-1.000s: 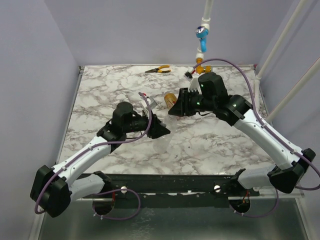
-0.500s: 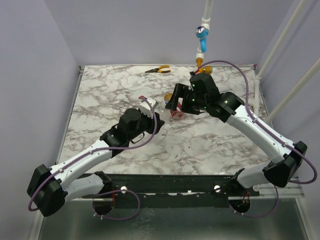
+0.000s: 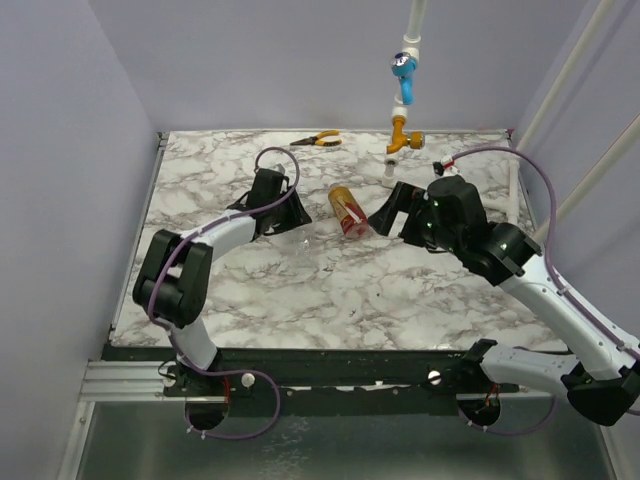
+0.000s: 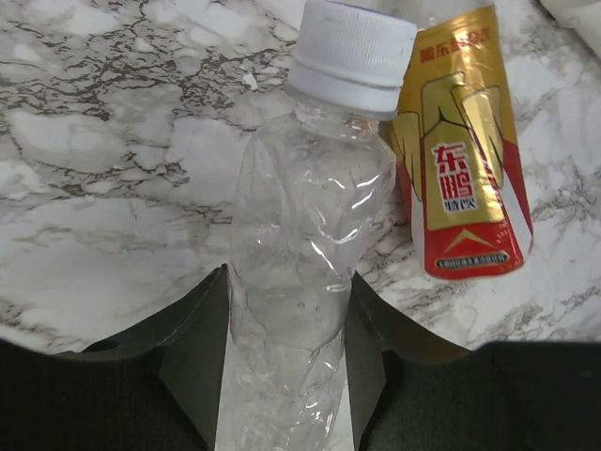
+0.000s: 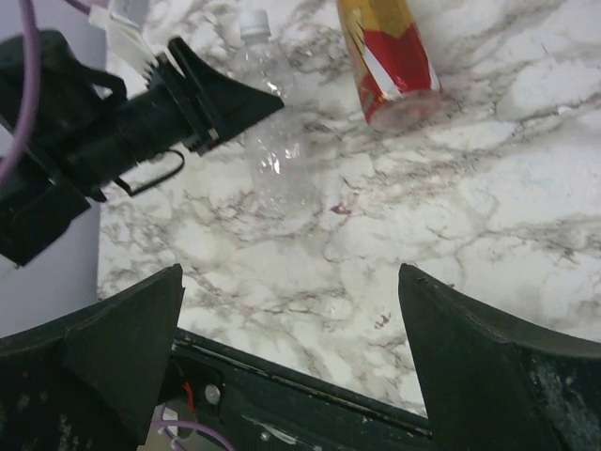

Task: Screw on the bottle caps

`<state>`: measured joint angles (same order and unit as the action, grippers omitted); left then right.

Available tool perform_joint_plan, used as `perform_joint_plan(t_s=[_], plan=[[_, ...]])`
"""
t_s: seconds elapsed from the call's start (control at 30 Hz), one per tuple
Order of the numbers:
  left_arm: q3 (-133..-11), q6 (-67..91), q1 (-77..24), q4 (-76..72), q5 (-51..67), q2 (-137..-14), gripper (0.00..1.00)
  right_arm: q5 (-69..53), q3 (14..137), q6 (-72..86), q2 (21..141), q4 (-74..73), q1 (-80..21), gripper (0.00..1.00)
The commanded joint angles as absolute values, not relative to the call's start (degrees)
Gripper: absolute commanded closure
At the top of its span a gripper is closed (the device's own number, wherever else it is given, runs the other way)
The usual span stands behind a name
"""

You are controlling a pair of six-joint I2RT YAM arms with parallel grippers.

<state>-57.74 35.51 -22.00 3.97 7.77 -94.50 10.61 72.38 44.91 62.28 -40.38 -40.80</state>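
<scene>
- clear bottle [image 4: 291, 244]: thin crumpled plastic, white ribbed cap [image 4: 352, 52] screwed on; between left gripper's opening fingers, arm folded sharply.
- labelled bottle [image 4: 465, 160]: glossy red-gold, lying on marble table [image 3: 300, 290], clear of the cap.
- right gripper [image 5: 291, 282]: spread wide, empty, nearby.
</scene>
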Motion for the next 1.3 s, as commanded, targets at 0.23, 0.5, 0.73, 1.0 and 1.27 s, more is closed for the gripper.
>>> perform_joint_plan(t_s=[0.23, 0.5, 0.73, 1.0, 1.27], plan=[[-65.9, 41.0, -21.6, 12.8, 5.4, -103.4, 0.01, 11.0, 65.0, 46.9, 58.3, -38.7, -40.9, 0.00], [-69.4, 36.3, -21.4, 16.9, 2.3, -100.0, 0.01, 12.3, 66.2, 44.5, 59.1, -37.9, -40.9, 0.00], [-76.7, 28.5, -21.4, 26.6, 0.5, -93.8, 0.01, 15.2, 67.5, 42.2, 58.5, -36.3, -40.8, 0.00], [-76.1, 26.1, -22.0, 29.7, -1.9, -80.3, 0.01, 17.9, 69.6, 38.5, 57.7, -33.0, -40.8, 0.00], [-74.0, 25.7, -22.2, 29.9, -6.1, -70.9, 0.01, 18.7, 72.4, 35.0, 57.2, -29.8, -40.8, 0.00]])
